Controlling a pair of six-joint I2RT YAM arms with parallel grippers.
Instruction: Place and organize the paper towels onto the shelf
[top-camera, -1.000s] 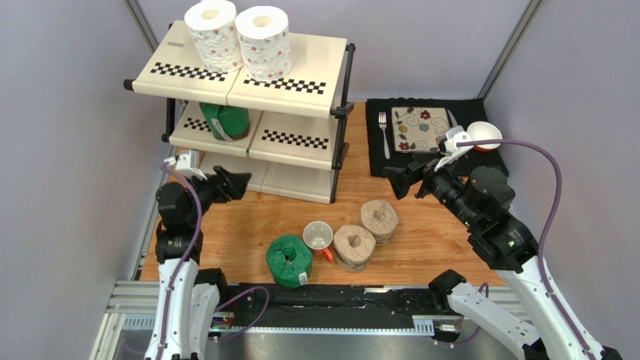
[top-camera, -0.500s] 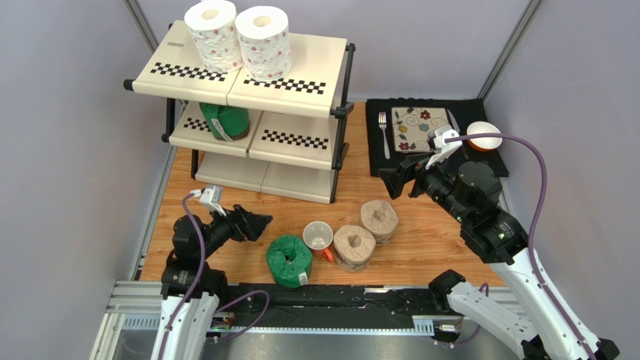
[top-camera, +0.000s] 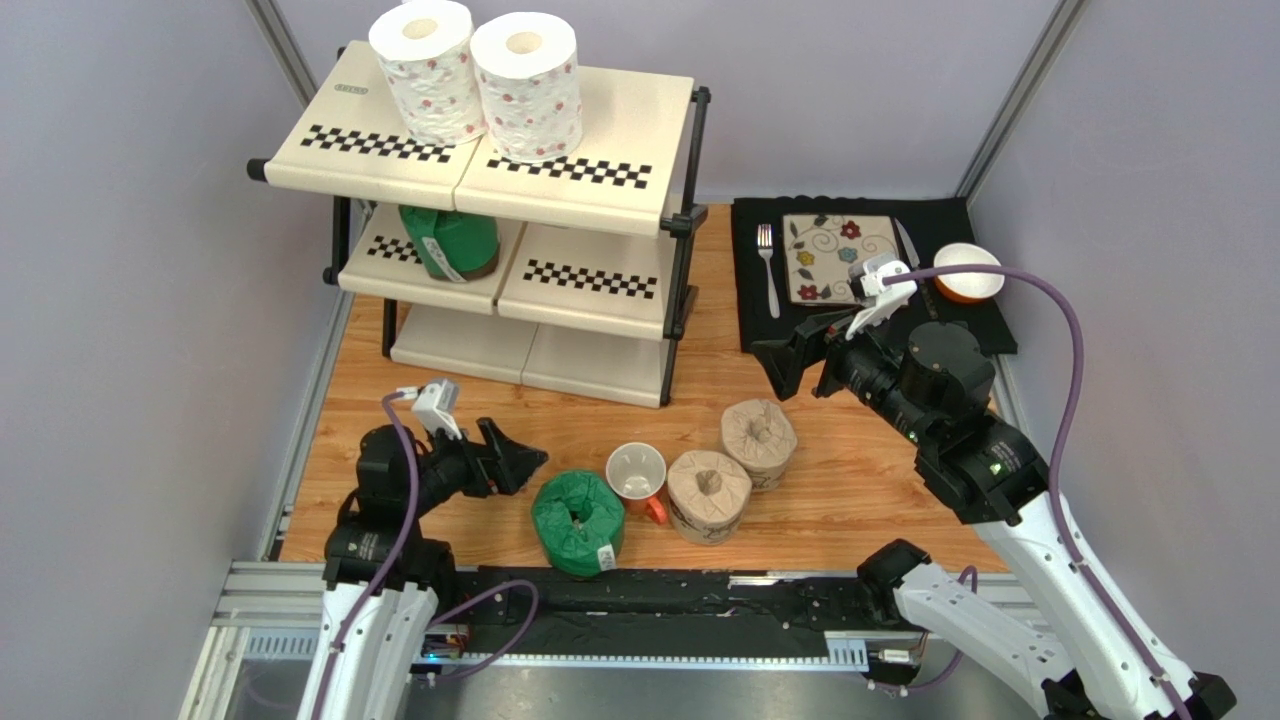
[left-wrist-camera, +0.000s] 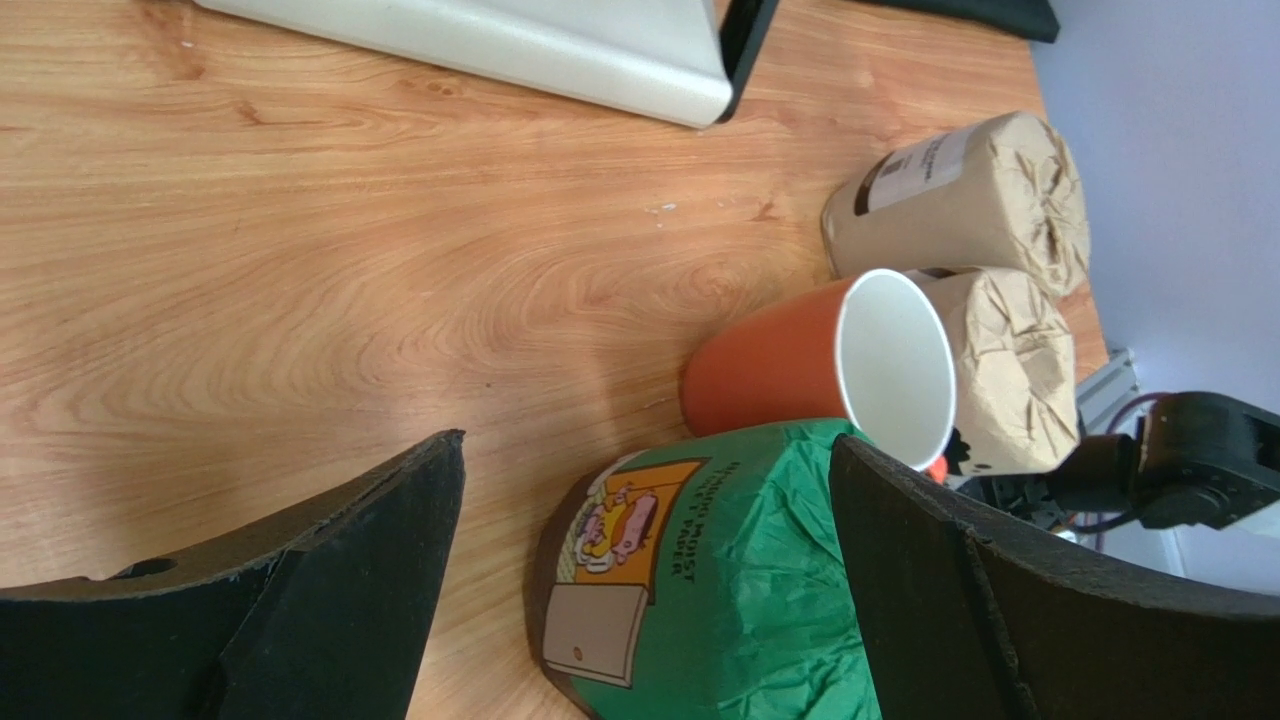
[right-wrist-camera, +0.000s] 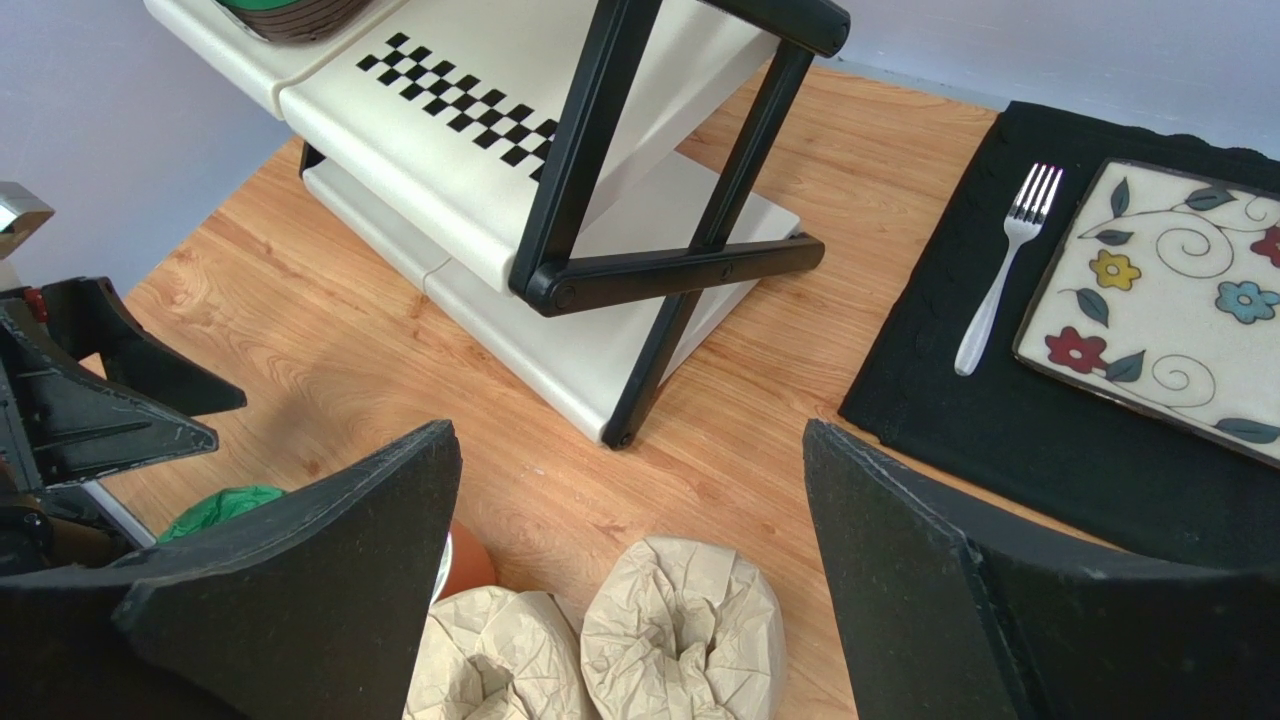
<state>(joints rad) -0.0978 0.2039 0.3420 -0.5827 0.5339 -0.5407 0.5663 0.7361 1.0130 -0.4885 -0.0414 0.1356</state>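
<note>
We see left gripper (top-camera: 523, 455) wide open | green roll (top-camera: 580, 521) on table (top-camera: 879, 483) just ahead, untouched | right gripper (top-camera: 784, 360) open, empty, near tan rolls (top-camera: 759, 435).

Top view: the green-wrapped cylindrical paper roll (top-camera: 448, 240) on the middle tier of the cream three-tier plastic rack (top-camera: 631, 113) is partly hidden beneath the top tier. Left wrist view: the second green-wrapped roll (left-wrist-camera: 736, 585) is cut off by the bottom edge; its label print is illegible.
</note>
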